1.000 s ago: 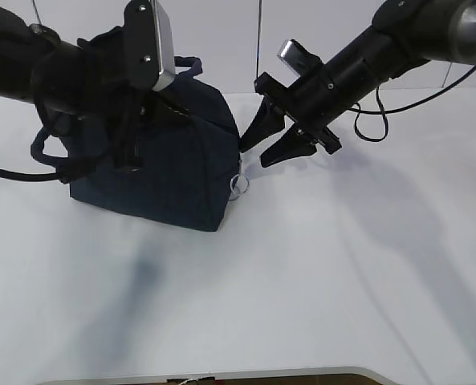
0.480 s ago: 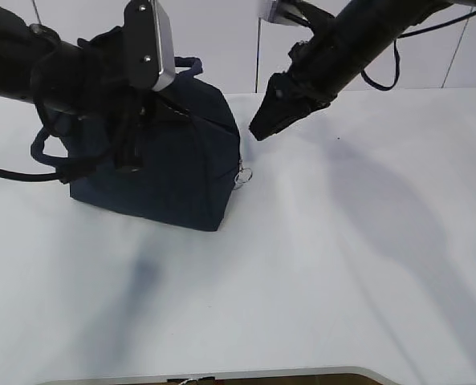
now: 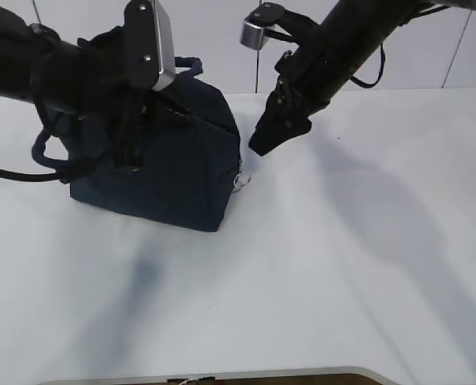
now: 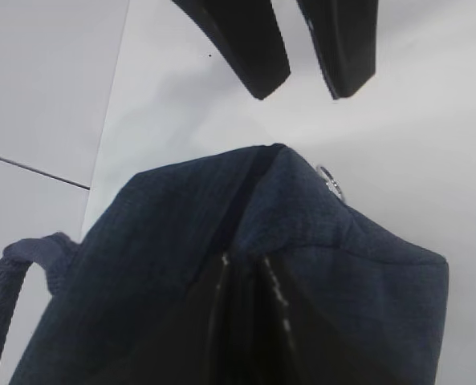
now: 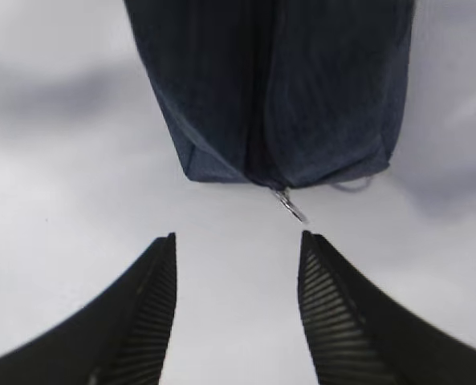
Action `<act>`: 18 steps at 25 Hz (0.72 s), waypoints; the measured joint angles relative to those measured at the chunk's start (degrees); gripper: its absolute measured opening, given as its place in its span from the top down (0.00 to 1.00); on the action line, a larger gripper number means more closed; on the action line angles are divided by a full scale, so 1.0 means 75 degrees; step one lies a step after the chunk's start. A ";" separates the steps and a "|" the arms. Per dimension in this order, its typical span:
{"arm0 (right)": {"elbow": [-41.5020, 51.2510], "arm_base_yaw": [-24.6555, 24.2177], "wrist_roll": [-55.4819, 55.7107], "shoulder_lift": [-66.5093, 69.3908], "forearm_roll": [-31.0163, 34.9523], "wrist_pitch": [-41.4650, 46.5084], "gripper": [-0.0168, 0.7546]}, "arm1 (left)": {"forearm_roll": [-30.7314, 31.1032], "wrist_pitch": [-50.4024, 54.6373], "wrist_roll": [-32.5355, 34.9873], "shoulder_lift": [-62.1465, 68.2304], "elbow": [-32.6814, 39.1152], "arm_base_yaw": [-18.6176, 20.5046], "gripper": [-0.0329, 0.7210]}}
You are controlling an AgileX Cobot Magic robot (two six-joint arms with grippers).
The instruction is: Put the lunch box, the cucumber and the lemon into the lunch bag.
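- Left gripper (image 3: 129,148): pressed into the top of the bag at the table's left rear; its jaws are hidden among the fabric, so I cannot tell whether they grip anything.
- Bag (image 3: 173,172): dark navy, boxy, standing upright; it looks soft and likely to sag, so it needs steadying. 2 loop handles show, 1 at the left (image 3: 49,156).
- Ring pull (image 3: 239,181): silver, hanging at the bag's right end; small and probably slippery, the natural place to pinch.
- Right gripper (image 5: 236,313): empty, jaws spread, poised just right of the ring, not touching.
- Box, cucumber, lemon: not visible, perhaps already inside.
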 joint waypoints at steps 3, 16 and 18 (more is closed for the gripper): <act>-0.0078 0.0000 -0.0027 0.0000 -0.0289 0.0014 0.46 | -0.0017 0.0012 0.0000 0.0000 0.0000 0.0000 0.70; -0.0294 0.0000 -0.0045 -0.0370 -0.0536 0.0035 0.46 | 0.0007 -0.0005 -0.0922 -0.0656 0.0000 0.0000 0.37; -0.0294 0.0000 -0.0045 -0.0527 -0.0548 0.0033 0.46 | 0.0242 0.0028 -0.1486 -0.0924 0.0000 0.0000 0.37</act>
